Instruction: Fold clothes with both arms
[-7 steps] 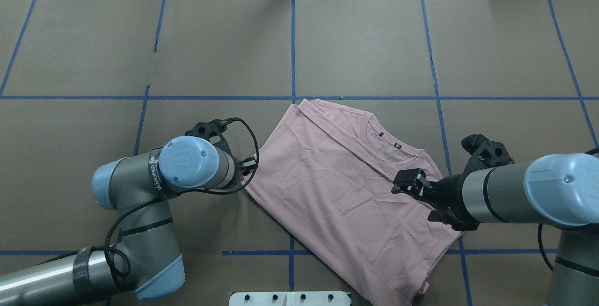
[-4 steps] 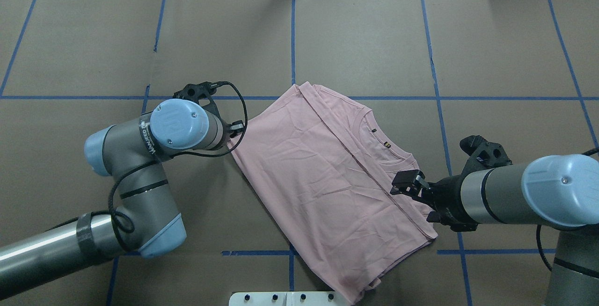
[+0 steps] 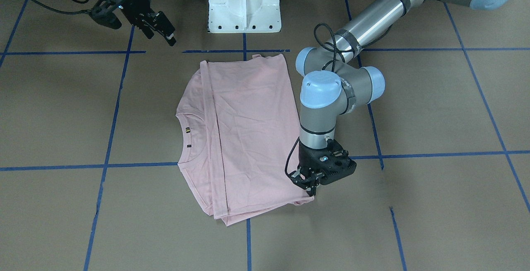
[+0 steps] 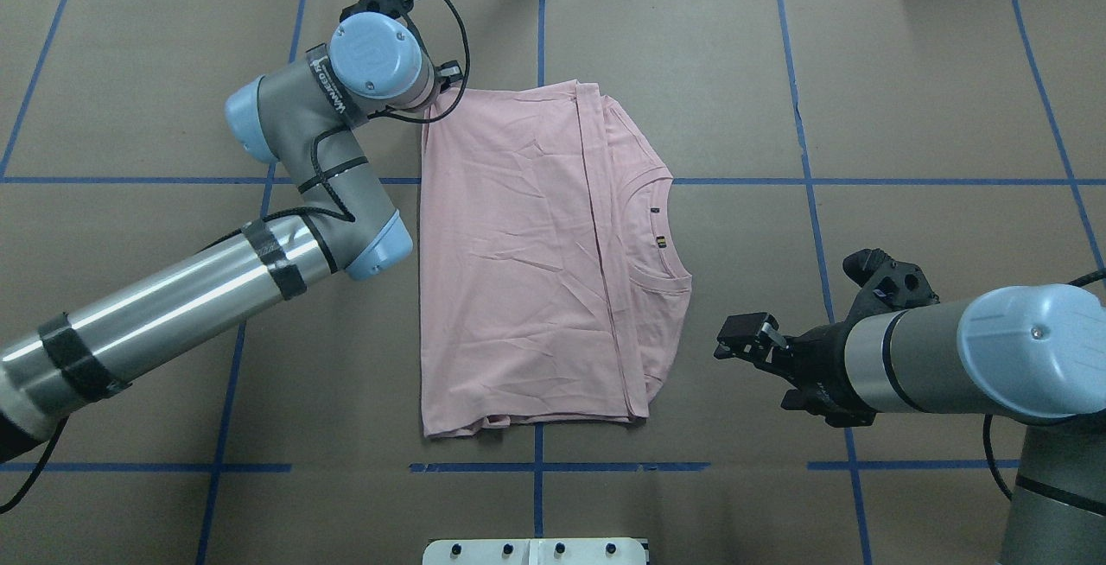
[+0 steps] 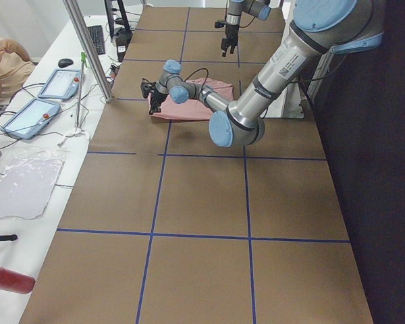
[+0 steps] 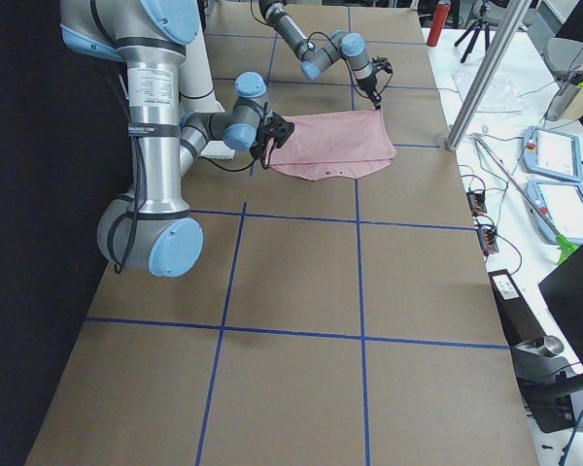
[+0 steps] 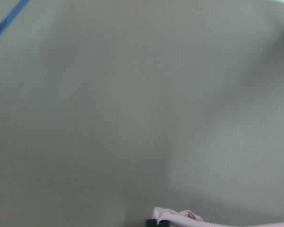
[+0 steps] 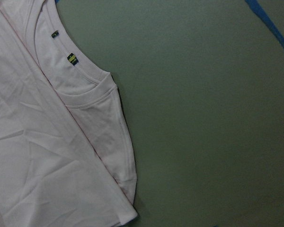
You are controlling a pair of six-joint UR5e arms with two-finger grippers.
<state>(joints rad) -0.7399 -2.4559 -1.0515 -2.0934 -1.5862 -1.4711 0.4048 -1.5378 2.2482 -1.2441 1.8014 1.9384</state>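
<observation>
The pale pink T-shirt (image 4: 518,263) lies flat on the brown table, folded crosswise, plain side up. Its neck with a small label (image 4: 660,242) points to the robot's right. No print shows. My left gripper (image 3: 308,184) is shut on the shirt's far left corner, low at the table. The left wrist view shows a pinch of pink cloth (image 7: 177,216) at its bottom edge. In the overhead view the wrist (image 4: 380,55) hides the fingers. My right gripper (image 4: 734,342) is open and empty, just off the shirt's right edge. The right wrist view shows the neck and shoulder (image 8: 85,118).
The white pedestal base (image 3: 244,1) stands at the near edge behind the shirt. Blue tape lines (image 4: 540,73) grid the table. Beyond the far edge stand a metal post (image 5: 88,47), tablets (image 5: 57,84) and cables. An operator's arm (image 5: 3,57) shows there.
My left arm swung away from the robot and dragged the shirt's corner with it. The shirt turned square to the grid and slid clear of my right gripper, which barely moved.
</observation>
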